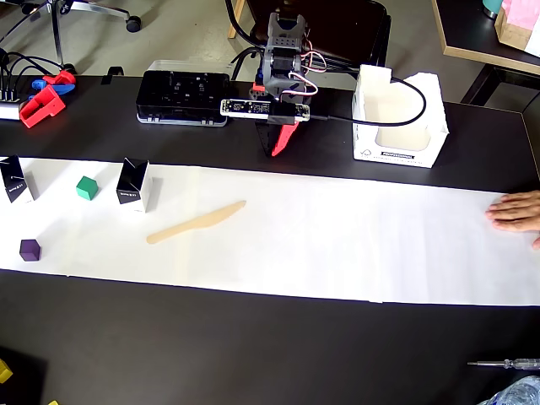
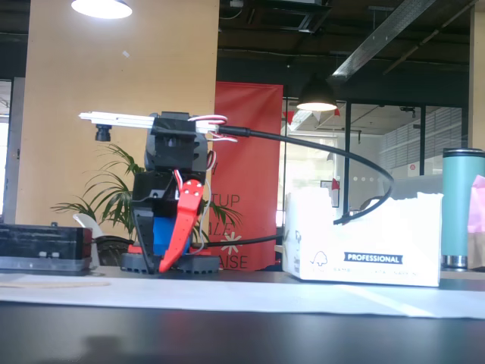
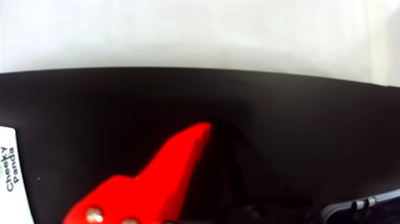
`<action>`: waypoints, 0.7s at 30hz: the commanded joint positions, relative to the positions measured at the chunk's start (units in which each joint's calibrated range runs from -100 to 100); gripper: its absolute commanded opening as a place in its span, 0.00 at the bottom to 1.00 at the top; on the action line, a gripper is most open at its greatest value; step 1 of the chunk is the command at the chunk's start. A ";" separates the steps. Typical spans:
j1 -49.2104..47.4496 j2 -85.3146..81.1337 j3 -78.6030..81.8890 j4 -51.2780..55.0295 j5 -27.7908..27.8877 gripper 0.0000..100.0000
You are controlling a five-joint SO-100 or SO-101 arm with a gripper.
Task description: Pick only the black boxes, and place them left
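Arm folded back at the rear of the dark surface (image 1: pixel 253 337), jaws together and holding nothing.

Red-fingered gripper (image 1: pixel 278 148) pointed down over bare black just behind the white paper strip (image 1: pixel 337 245). Two black boxes (image 1: pixel 132 184) (image 1: pixel 13 180) upright on the strip's left end in the overhead view, a green cube (image 1: pixel 87 187) between them, well apart from the gripper. Nearer the front edge, a purple cube (image 1: pixel 30 249) and a wooden knife (image 1: pixel 196 223). At far right, a hand (image 1: pixel 519 215) flat on the paper.
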 commanded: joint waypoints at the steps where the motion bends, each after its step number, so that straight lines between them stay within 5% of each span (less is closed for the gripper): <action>1: 0.38 5.04 -7.46 0.36 -0.24 0.00; 6: 0.82 13.89 -19.96 0.36 -0.24 0.00; 13: 0.99 24.01 -37.96 0.36 0.18 0.23; 21: 3.67 34.44 -62.34 7.83 3.44 0.32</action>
